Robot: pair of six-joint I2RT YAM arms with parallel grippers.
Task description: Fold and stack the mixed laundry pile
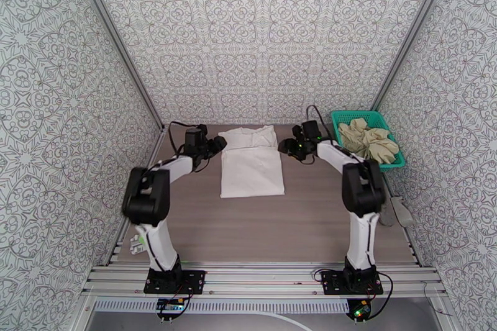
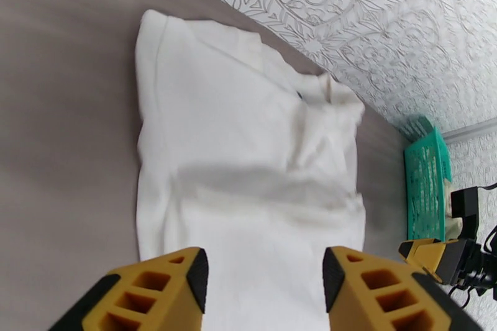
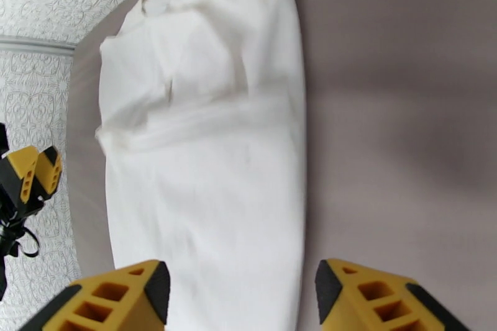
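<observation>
A white T-shirt lies folded flat at the middle back of the table, its collar end toward the back wall. My left gripper hovers at the shirt's left edge and my right gripper at its right edge. Both stand open and hold nothing. In the left wrist view the T-shirt spreads beyond the left gripper. In the right wrist view the T-shirt lies past the right gripper. A beige garment sits crumpled in the teal basket.
The teal basket stands at the back right against the wall, and its side shows in the left wrist view. A grey object lies at the table's right edge. Patterned walls close in three sides. A metal rail runs along the front.
</observation>
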